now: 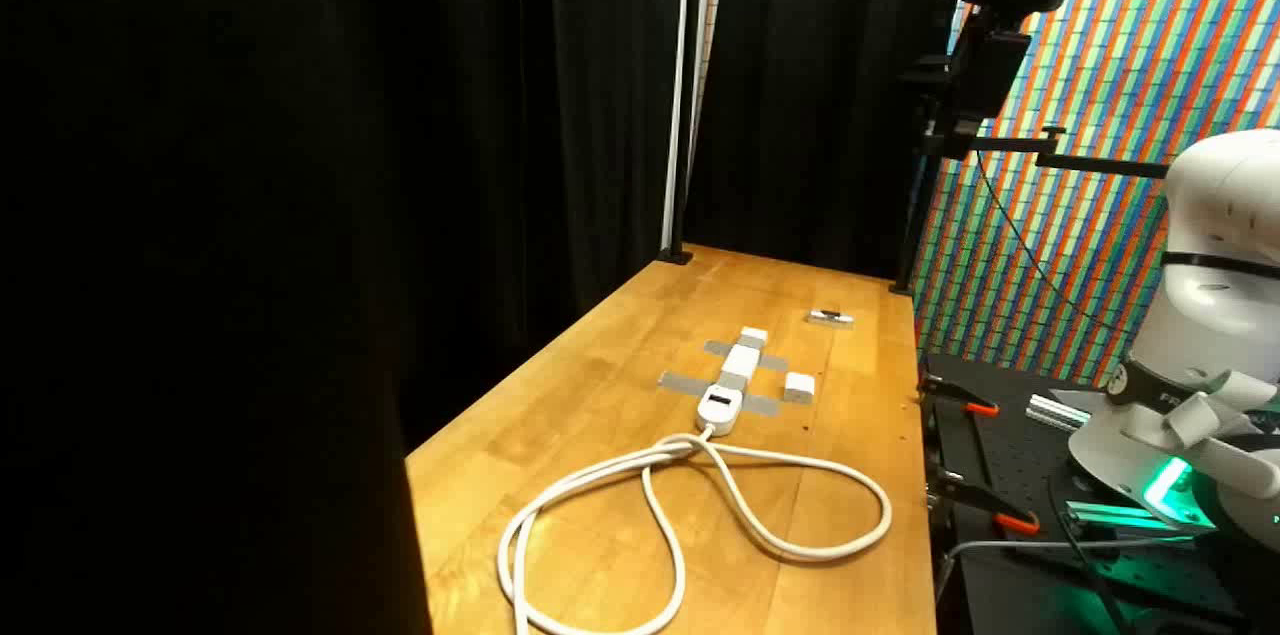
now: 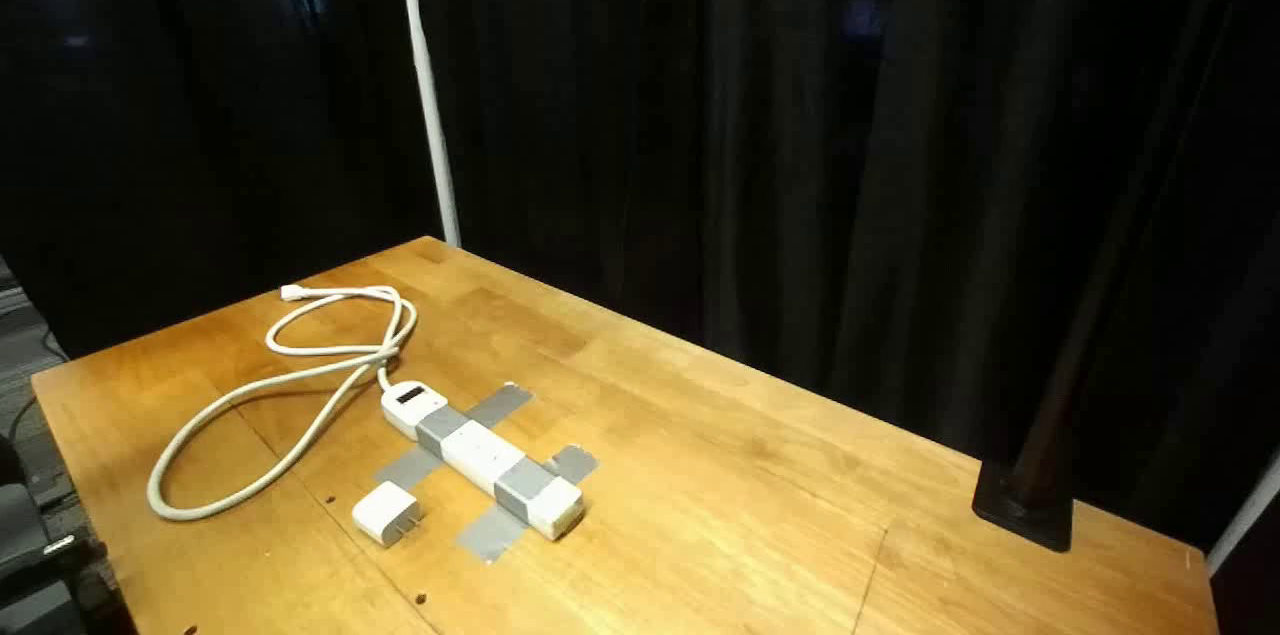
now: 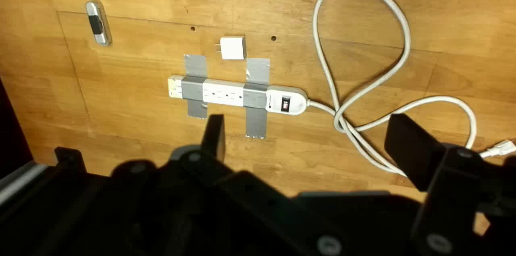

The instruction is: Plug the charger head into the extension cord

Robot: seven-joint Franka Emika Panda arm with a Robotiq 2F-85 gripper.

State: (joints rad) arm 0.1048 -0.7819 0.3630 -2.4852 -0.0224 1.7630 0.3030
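One charger head (image 3: pixel 232 48), one extension cord (image 3: pixel 223 92), one silver-black object (image 3: pixel 98 23), two tape strips (image 3: pixel 257 71), two clamps (image 1: pixel 960 395)

Rounded white arm (image 1: pixel 1190 335), black band (image 1: pixel 1220 262), black jaws.

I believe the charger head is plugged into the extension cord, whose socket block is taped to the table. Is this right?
No: the charger head is not plugged in. The wrist view shows it apart from the socket block, prongs exposed. The rest is right.
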